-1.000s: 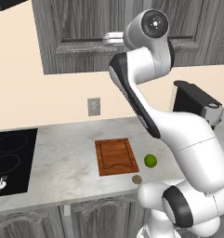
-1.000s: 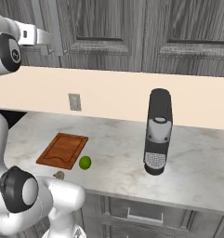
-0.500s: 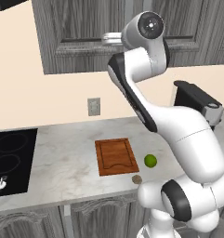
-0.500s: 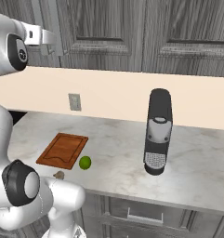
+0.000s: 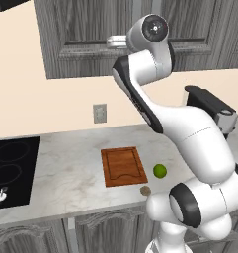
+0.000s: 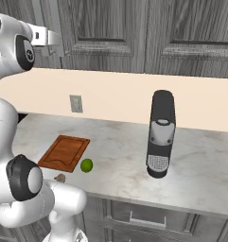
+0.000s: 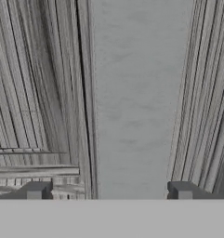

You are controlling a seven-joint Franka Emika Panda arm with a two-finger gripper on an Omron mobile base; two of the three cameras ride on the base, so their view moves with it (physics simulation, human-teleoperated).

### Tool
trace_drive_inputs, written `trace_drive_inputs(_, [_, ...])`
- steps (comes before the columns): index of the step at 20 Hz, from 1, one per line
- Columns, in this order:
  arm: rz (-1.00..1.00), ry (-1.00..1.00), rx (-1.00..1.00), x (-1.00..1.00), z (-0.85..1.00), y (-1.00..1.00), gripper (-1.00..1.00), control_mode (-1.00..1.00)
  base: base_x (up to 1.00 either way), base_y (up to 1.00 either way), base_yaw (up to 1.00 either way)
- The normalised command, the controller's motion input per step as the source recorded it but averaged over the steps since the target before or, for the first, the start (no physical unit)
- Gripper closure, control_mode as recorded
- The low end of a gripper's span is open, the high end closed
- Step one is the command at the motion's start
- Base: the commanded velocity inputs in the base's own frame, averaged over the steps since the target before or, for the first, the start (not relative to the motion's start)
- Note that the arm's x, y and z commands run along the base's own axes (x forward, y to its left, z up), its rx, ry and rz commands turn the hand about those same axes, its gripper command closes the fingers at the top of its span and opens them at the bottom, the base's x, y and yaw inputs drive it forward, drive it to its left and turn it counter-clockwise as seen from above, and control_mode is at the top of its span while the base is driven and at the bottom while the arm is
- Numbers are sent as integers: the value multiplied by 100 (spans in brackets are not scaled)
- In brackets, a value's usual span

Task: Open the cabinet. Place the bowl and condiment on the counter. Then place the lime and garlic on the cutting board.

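Since a second ago my arm has swung its upper joint a little nearer the cabinet (image 5: 140, 34), and nothing on the table has shifted. Largest in front of me is that cabinet, dark grey wood grain with raised-panel doors, both of them shut; I see its panelled front close up in the hand view (image 7: 132, 93). Below it runs the table (image 5: 66, 173), light marbled stone, with a black cooktop (image 5: 12, 168) at its left end and a tall black coffee machine (image 6: 161, 134) standing well to the right. My pincer (image 7: 108, 190) is raised to the cabinet front with its two dark tips set wide apart, released, the door's grey handle between them, and I cannot tell whether they touch the wood. On the table lies the cutting board (image 5: 123, 165), reddish brown and bare. Just right of it sits the lime (image 5: 160, 171), and the garlic (image 5: 145, 190) lies near the table's front edge, close below the lime, both off the board.
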Motion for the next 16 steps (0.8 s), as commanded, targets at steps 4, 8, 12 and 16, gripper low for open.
trace_drive_inputs(4, [0, 0, 0, 31, -15, 0, -100, -100, 0, 0, 0])
trace_drive_inputs(8, [0, 0, 0, 31, -15, 0, -100, -100, 0, 0, 0])
trace_drive_inputs(12, [0, 0, 0, 36, -18, 2, 100, -100, 0, 0, 0])
trace_drive_inputs(16, [0, 0, -3, 40, -21, 11, 100, -100, 0, 0, 0])
